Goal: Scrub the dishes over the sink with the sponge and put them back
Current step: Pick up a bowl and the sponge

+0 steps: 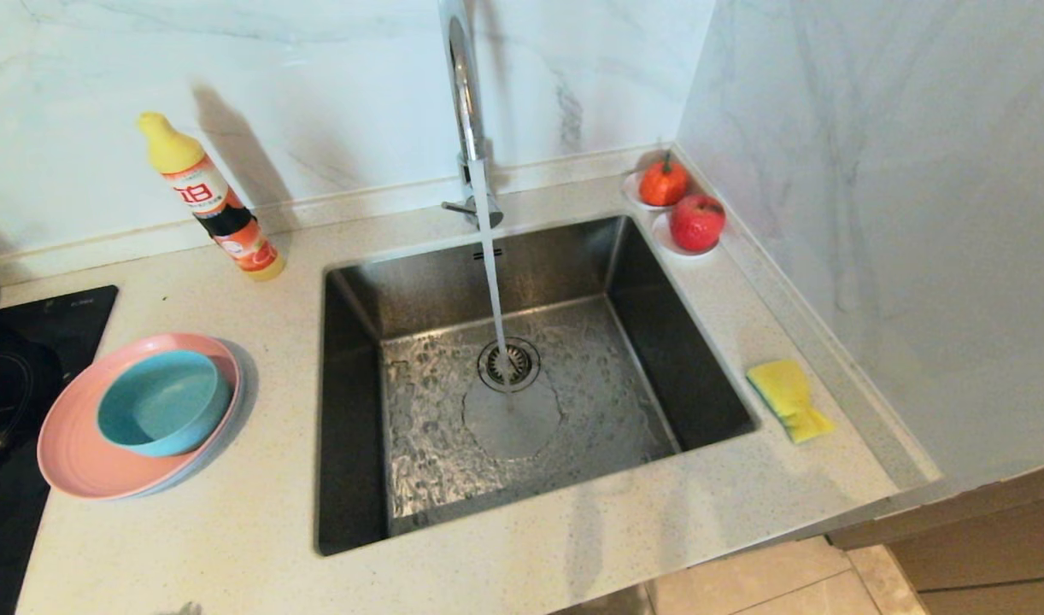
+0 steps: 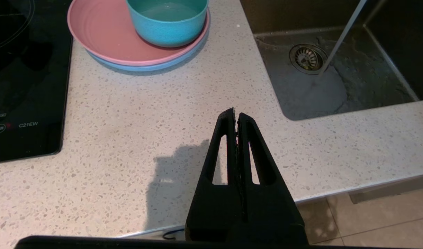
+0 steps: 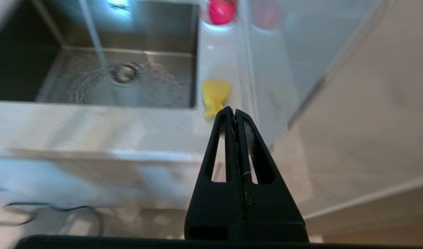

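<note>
The sink (image 1: 522,384) is set into the speckled desk (image 1: 257,512), and a steady stream of water (image 1: 492,282) runs from the tall chrome tap (image 1: 464,94) onto the basin floor just beside the round strainer drain (image 1: 509,365), spreading a thin sheet of water across the steel bottom. The dishes stand stacked on the desk to the left of the sink, next to the black cooktop (image 1: 26,342): the teal-blue bowl (image 1: 163,401) sits upright inside the pink plate (image 1: 86,444), and the pink plate rests on the pale bluish-white plate (image 1: 223,431), of which only a rim edge shows. The sponge (image 1: 788,398) lies flat on the narrow strip of desk to the right of the sink, yellow face up, close to the marble side wall and apart from the basin edge. A yellow-capped detergent bottle (image 1: 210,201) stands behind the dishes near the back wall, leaning. Two small white saucers, each with a red fruit (image 1: 697,222), sit in the far right corner of the desk behind the sink. The left gripper (image 2: 236,114) hangs above the front part of the desk between the cooktop and the sink, its fingers (image 2: 228,138) pressed together and holding nothing. The right gripper (image 3: 233,111) is off the front edge of the desk on the sponge side, pointing toward the sponge, its fingers (image 3: 227,138) likewise pressed together and empty. Neither gripper appears in the head view.
</note>
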